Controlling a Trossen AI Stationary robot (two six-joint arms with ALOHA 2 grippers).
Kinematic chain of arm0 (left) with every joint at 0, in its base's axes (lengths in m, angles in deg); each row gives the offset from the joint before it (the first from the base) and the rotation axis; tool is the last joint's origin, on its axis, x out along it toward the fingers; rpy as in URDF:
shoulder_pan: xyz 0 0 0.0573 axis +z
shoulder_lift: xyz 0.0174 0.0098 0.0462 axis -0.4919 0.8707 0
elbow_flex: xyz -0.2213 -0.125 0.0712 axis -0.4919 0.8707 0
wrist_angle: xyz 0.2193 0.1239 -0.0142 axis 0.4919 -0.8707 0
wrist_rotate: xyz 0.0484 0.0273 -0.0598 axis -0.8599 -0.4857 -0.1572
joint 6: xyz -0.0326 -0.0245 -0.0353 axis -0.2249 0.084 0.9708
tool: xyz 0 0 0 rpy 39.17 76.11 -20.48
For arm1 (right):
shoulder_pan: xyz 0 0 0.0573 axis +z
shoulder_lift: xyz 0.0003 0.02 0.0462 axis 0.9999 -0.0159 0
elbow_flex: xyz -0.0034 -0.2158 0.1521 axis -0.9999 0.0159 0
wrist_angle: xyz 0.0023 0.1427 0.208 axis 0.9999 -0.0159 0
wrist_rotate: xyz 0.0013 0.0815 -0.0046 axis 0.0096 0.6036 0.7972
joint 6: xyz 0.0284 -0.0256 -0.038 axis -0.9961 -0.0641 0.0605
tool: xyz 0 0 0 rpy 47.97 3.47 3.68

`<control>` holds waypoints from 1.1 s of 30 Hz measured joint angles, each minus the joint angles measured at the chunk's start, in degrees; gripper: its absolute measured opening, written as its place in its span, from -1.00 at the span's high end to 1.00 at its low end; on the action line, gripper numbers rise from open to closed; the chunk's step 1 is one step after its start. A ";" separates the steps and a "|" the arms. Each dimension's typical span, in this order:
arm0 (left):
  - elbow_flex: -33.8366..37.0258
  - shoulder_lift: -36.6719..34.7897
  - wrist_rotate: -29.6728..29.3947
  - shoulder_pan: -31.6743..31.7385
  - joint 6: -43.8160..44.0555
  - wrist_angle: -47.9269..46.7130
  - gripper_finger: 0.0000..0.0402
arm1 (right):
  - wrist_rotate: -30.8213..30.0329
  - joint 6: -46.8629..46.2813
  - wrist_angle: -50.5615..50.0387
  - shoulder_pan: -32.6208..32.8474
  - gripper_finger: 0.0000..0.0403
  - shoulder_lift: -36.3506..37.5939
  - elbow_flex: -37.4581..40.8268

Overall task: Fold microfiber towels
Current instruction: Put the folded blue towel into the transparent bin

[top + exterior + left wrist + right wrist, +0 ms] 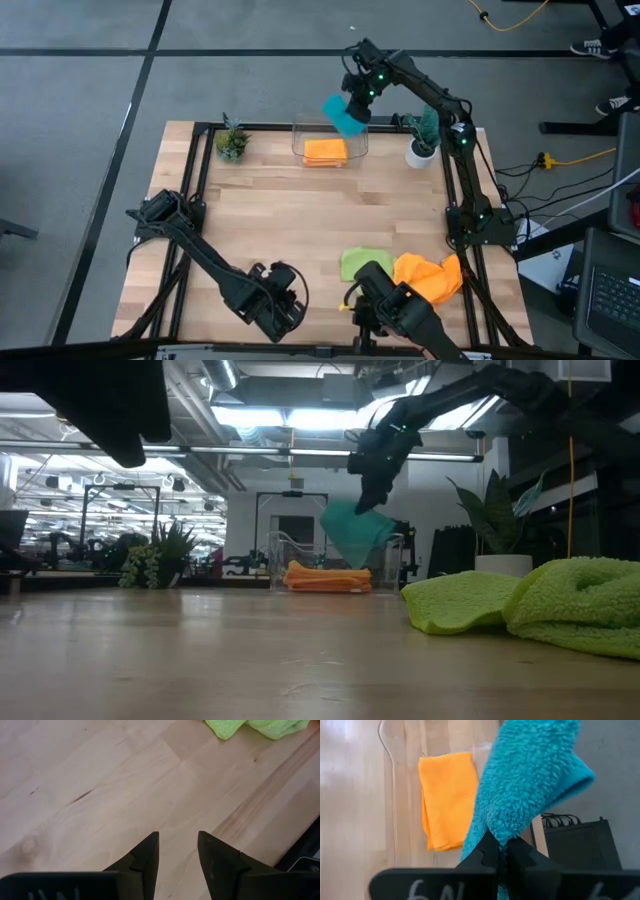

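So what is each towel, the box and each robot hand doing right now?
Teal towel: pinched in the right gripper, hanging above the box.
Folded orange towel: lying flat inside the box.
Clear box: open on top.
Green towel: crumpled on the table.
Loose orange towel: crumpled, touching the green towel.
Left gripper: open, holding nothing, above bare table.

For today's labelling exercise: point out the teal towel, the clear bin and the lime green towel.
teal towel [344, 116], high view, middle of the hanging cloth.
clear bin [298, 130], high view, left rim.
lime green towel [455, 603], low view, flat front part.
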 joint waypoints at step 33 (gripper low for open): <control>0.00 0.00 0.00 -0.02 0.44 0.07 0.36 | -10.86 12.20 5.82 2.72 0.97 0.13 -0.66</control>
